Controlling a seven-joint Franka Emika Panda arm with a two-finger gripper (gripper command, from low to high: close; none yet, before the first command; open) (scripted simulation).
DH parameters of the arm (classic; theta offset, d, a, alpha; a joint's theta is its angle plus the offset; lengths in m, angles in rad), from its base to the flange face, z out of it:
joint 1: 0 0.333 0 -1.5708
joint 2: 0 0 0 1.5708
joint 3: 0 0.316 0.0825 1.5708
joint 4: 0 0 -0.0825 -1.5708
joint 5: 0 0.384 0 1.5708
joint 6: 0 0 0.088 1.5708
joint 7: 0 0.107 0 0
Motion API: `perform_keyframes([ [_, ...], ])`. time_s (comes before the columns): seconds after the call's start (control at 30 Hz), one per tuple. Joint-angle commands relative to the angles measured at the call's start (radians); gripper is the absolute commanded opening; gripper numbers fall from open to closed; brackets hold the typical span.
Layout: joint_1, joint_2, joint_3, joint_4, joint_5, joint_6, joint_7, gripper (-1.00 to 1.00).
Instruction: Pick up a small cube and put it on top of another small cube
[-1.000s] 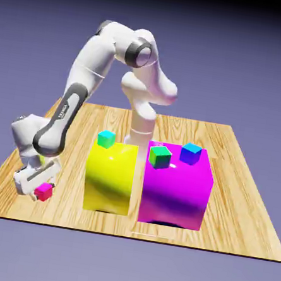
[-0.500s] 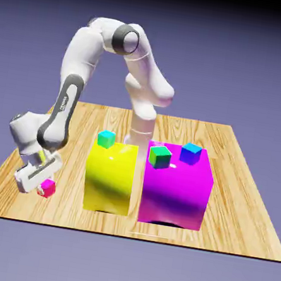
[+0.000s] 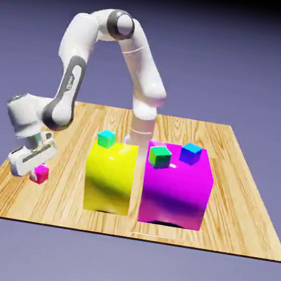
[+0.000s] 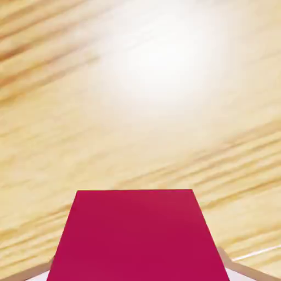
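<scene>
- Holding the tiny pink cube (image 3: 40, 174) is my gripper (image 3: 34, 168), way over at the exterior view's left, near the edge of the wooden table (image 3: 238, 184). The jaws are squeezed tight on the cube, so it cannot fall.
- I see the cube hanging just off the wood, with the hand tipped to one side. I think it is up in the air so it will not scrape the table when I carry it.
- From the hand view, the pink cube (image 4: 137, 236) fills the bottom middle and hides most of the finger tips. Only bare wood (image 4: 164, 82) shows past it, so the hand is not aimed at any other cube yet.
- Next to the right stands the big yellow block (image 3: 109, 176), with a small teal cube (image 3: 106, 139) sitting on its back corner. That little cube is high up, so I would have to lift mine over the block to reach it.
- Just beside the yellow block is the big magenta block (image 3: 175, 186). They are very close, with only a thin gap between them.
- On top of the magenta block sit a small green cube (image 3: 159, 157) near its left edge and a small blue cube (image 3: 191, 153) farther right. They are apart from each other.
- Any of these three small cubes could be the one I set mine on. The teal one is nearest to my hand, so I guess it is the easy pick.
- My cube must land flat and in the middle, or I think it may slide off.
</scene>
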Motion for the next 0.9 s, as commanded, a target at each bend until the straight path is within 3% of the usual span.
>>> perform_keyframes([
  [0.0, 0.036, -0.016, -0.011, 0.003, 0.002, -0.019, -0.021, -1.00],
  [0.63, 0.725, -0.323, -0.228, 0.066, 0.068, -0.368, -0.432, -1.00],
  [0.87, 0.979, -0.497, -0.277, 0.075, 0.026, -0.639, -0.615, -1.00],
])
